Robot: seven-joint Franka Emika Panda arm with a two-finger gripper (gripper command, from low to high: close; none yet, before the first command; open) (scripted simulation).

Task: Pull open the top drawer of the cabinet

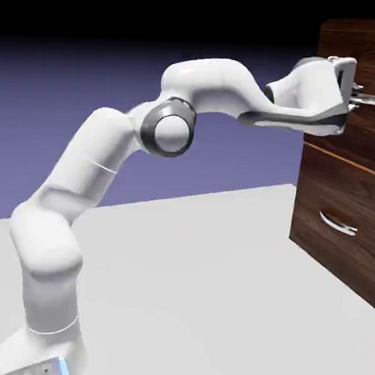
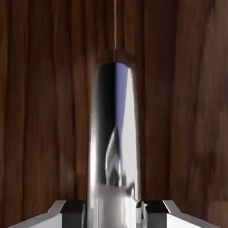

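Between the fingertips [image 2: 67, 213] in the hand view sits the slim silver bar handle [image 2: 115, 147], filling the gap; tool [image 2: 114, 213] clamped narrow on it, both grey tips pressed against its sides. Behind the handle, dark wood grain of the top drawer [image 2: 44, 111] fills the frame, with a thin seam line running up from the bar's far end. Exterior view only: white arm [image 1: 107, 156] rises from the near-left corner of the grey worktop [image 1: 186, 283] and reaches right, tool [image 1: 362, 97] level at the upper front of the cabinet [image 1: 349, 251], which stands at the right edge. Top drawer [image 1: 369, 137] front looks flush with the cabinet, not pulled out. Below it, lower drawer front [image 1: 336, 197] with orange trim line and bowed silver handle [image 1: 338, 225], untouched. Hand view shows none of that lower front.
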